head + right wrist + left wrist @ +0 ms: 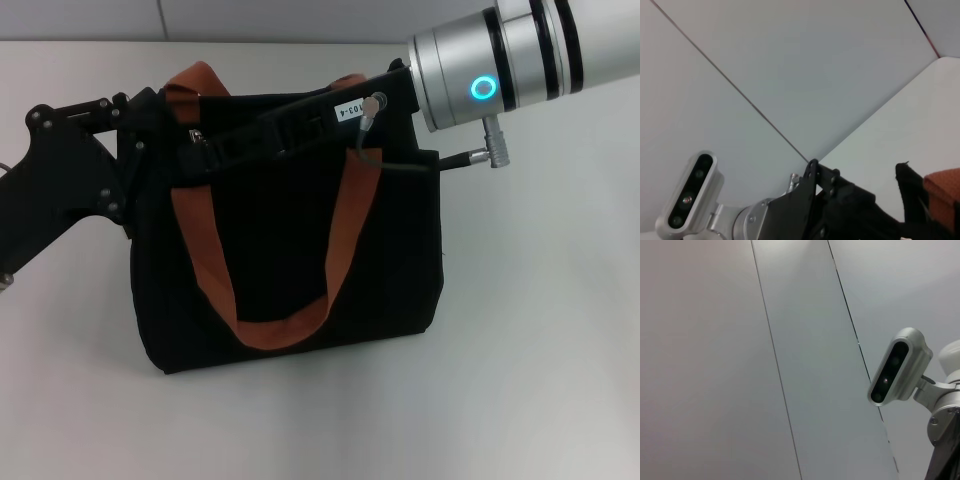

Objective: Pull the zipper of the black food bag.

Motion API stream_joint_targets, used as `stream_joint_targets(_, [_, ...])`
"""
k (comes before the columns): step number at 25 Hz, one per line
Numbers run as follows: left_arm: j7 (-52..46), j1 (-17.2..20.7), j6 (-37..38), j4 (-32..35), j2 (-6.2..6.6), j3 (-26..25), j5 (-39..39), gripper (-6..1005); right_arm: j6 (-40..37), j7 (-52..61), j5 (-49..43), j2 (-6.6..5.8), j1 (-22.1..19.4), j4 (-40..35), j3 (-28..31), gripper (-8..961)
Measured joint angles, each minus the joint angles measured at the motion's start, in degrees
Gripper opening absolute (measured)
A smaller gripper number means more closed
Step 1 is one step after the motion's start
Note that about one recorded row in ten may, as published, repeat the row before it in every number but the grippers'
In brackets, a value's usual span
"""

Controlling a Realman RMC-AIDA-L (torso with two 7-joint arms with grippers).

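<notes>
On a white table (540, 380) the black food bag (290, 260) slumps — soft, light; take the zipper along its top. Left gripper (144, 109) and right gripper (215, 150) reach in there — grips indiscernible.

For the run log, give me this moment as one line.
left gripper: at black food bag top-left edge | right gripper: over bag top | zipper: pull visible | bag upright on table

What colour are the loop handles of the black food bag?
Orange-brown. The handles on the black food bag show best in the head view.
</notes>
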Motion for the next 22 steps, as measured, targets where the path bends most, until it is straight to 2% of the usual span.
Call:
stream_joint_targets(6, [0.0, 0.0, 0.3, 0.0, 0.02, 0.0, 0.0, 20, 1.8, 0.1, 0.0, -0.03, 0.2, 0.0, -0.2, 562])
stream_joint_targets(17, [0.0, -0.1, 0.5, 0.0, 0.02, 0.0, -0.2, 20, 3.4, 0.1, -0.1, 0.12, 1.1, 0.0, -1.7, 320])
stream_joint_targets(22, [0.0, -0.1, 0.3, 0.0, -0.01, 0.0, -0.4, 20, 3.4, 0.1, -0.2, 0.12, 1.1, -0.2, -2.4, 242])
